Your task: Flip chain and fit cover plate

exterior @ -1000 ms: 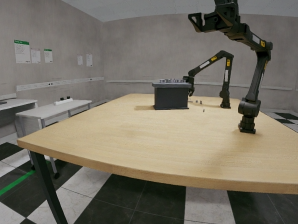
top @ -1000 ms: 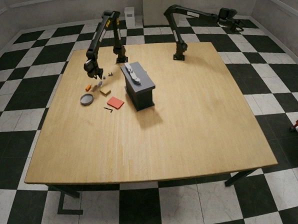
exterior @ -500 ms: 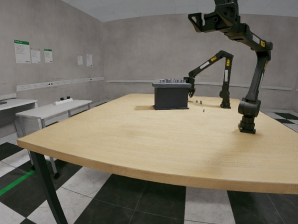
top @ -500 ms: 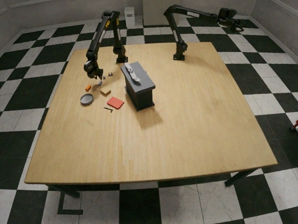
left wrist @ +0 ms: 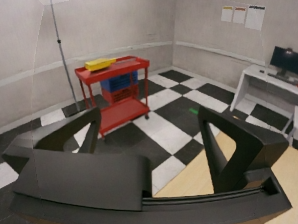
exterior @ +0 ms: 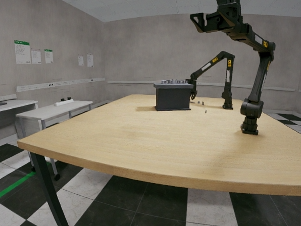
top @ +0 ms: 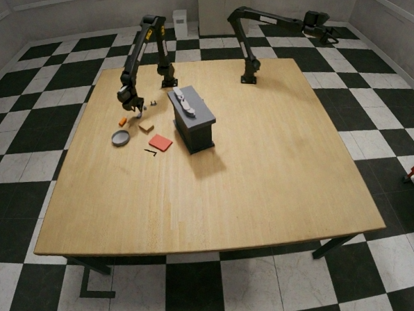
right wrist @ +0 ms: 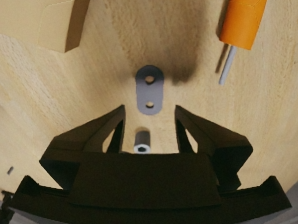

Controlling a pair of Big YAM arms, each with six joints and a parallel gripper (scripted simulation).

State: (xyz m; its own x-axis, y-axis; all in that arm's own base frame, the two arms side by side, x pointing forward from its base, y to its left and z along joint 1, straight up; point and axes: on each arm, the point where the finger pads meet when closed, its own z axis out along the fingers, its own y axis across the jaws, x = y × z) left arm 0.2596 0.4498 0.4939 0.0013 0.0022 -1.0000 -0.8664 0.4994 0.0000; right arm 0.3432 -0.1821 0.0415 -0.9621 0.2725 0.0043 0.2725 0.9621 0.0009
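Note:
The light grey chain [top: 184, 101] [exterior: 174, 81] lies along the top of the dark block [top: 202, 135] [exterior: 172, 99]. Its pins cannot be made out. The cover plate [top: 139, 116] [right wrist: 150, 92], grey with two holes, lies flat on the table beside the block. My right gripper [top: 141, 112] [exterior: 193, 97] [right wrist: 150, 110] is partly open and empty, pointing down above the plate, which shows just ahead of the gap between the fingertips in the right wrist view. My left gripper [top: 334, 37] [left wrist: 149, 111] is wide open and empty, raised far from the block, beyond the table edge.
A small grey cylinder [right wrist: 142, 142] stands near the plate. An orange-handled tool [top: 122, 121] [right wrist: 243, 24], tan block [top: 146, 128] [right wrist: 50, 22], round grey dish [top: 121, 138], red pad [top: 160, 142] and black hex key [top: 151, 151] lie nearby. Small dark parts [top: 153, 103] lie near the right arm's base.

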